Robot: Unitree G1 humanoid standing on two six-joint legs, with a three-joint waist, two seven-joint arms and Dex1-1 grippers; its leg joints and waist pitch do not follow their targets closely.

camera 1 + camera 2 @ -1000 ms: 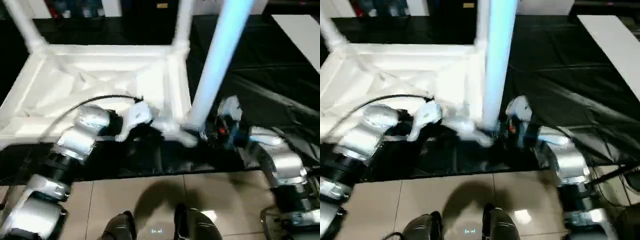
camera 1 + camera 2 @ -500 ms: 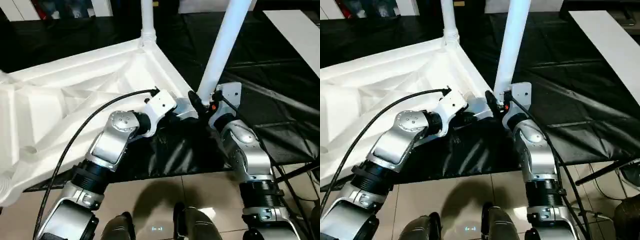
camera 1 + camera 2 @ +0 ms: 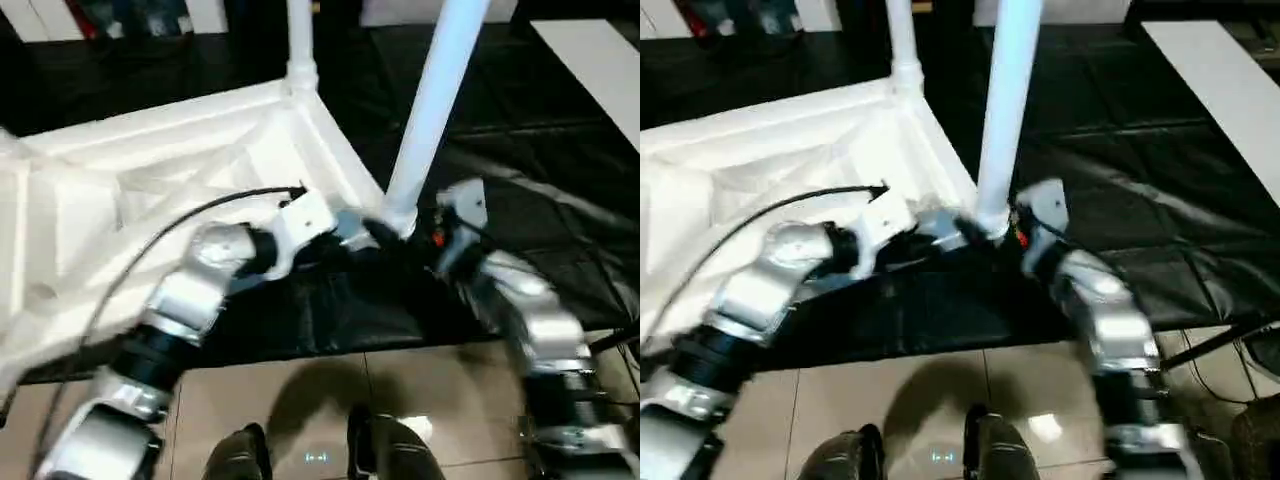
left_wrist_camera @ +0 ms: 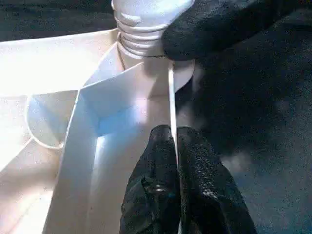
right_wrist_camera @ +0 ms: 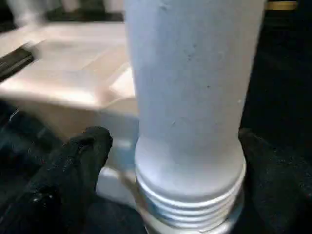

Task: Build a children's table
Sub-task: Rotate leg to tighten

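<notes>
My left gripper [image 4: 174, 141] pinched the table top's rim [image 4: 170, 97], steadying it; right gripper [image 5: 165, 161] stood apart around the threaded leg [image 5: 190, 97].

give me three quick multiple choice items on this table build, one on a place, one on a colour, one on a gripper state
1. Where does the near leg stand?
A. flat on the black cover
B. upright at the table top's corner nearest the robot
C. on the tiled floor

2. What colour is the table top?
A. white
B. red
C. yellow

3. How is the left gripper?
A. wide open above the cover
B. shut on the near leg
C. pinched shut on the table top's thin rim

Key: 1 B, its threaded end meets that corner in the head views. 2 A, the ribbed underside is white. 3 C, the left wrist view shows both black fingers pressed on the rim's edge.
</notes>
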